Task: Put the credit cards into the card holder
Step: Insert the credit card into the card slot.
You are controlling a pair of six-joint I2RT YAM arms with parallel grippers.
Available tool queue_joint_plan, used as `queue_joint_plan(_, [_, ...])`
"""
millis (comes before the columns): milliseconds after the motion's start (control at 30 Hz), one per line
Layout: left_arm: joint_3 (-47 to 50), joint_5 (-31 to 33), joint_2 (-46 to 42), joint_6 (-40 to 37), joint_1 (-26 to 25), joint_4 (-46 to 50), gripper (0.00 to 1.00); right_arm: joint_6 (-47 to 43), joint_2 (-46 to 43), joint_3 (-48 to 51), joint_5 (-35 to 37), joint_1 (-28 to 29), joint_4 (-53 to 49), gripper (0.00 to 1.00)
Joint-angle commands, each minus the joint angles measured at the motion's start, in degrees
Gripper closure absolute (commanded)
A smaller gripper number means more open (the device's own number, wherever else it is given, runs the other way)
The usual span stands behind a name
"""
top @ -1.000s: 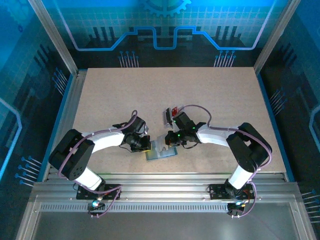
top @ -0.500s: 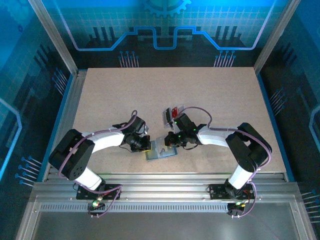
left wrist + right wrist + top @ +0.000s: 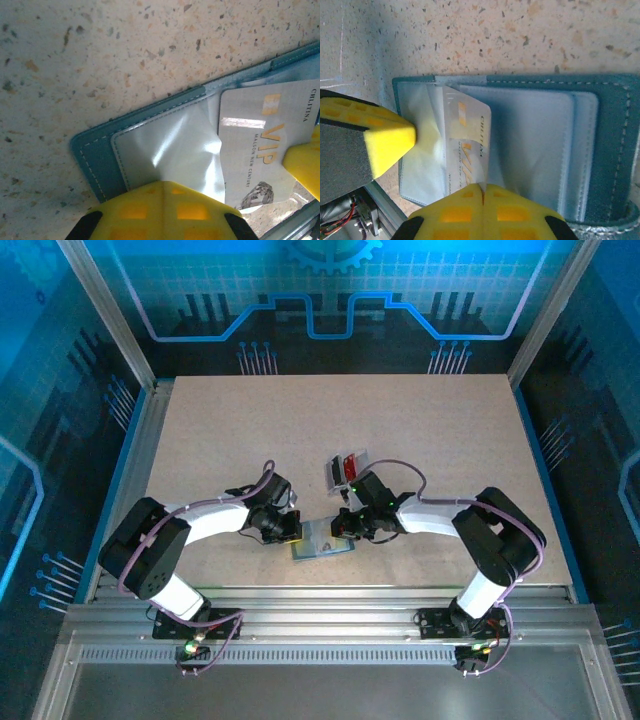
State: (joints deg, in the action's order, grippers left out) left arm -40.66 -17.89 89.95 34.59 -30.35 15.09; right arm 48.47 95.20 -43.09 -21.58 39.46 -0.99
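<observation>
Top view: the card holder (image 3: 322,544) lies open on the table (image 3: 250,430) at lower centre of the frame, just ahead of the arm bases. The left gripper (image 3: 290,532) is at its left edge and the right gripper (image 3: 343,527) at its upper right edge. A red card (image 3: 350,462) and a grey card (image 3: 331,476) lie above the holder, near it but apart, not yet loaded. Left wrist view: the left gripper (image 3: 160,195), jaws together, bears on the clear pocket (image 3: 165,150) at the bottom of the frame. This is judged to pin the holder flat so it cannot slide. Whether any film is nipped between the jaws cannot be told. The silver card (image 3: 260,145) sits at right, its left edge meeting the crumpled film at the pocket mouth. Right wrist view: the right gripper (image 3: 482,192), at bottom centre, is clamped on the near edge of the silver card (image 3: 469,145). It holds the card tilted up, apparently so the far edge can slip under the film. The left gripper's finger (image 3: 375,140) presses the holder at the left of the frame. Judgement: insertion is partial, and the wrinkled film could snag a card corner.
</observation>
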Motion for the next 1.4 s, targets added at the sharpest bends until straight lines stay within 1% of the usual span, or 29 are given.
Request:
queue_joint_plan(0, [2.59,4.42,3.83,-0.04,0.08,2.71,0.98,0.46,-0.28,1.77,0.05,0.52,-4.29,1.00])
queue_joint_plan(100, [2.77,4.29,3.83,-0.04,0.16,2.50,0.98,-0.74,-0.22,1.50,-0.33,0.53,-5.08,1.00])
queue_joint_plan(667, [3.57,4.44,3.30,-0.75,0.03,2.35,0.98,-7.23,5.71,-6.80,-3.63,-0.77,-11.36,1.00])
queue_joint_plan(767, [3.59,4.44,3.21,-0.88,0.17,2.35,0.98,-8.22,6.63,-6.96,-4.84,-1.16,-11.82,1.00])
queue_joint_plan(800, [3.58,4.41,3.21,-0.92,0.13,2.38,0.98,-8.51,6.99,-8.80,-5.17,-1.21,-12.04,1.00])
queue_joint_plan(967, [3.61,4.28,3.30,-1.19,0.10,2.31,0.98,-9.65,8.50,-10.38,-6.41,-1.33,-12.26,1.00])
queue_joint_plan(1167, [3.06,3.71,2.62,-0.85,0.11,2.53,0.97,-9.80,9.74,-11.51,-6.94,-1.16,-12.37,1.00])
queue_joint_plan(1367, [2.18,1.53,1.29,-0.10,0.14,2.56,0.94,-8.59,9.32,-9.40,-6.00,0.02,-11.00,1.00])
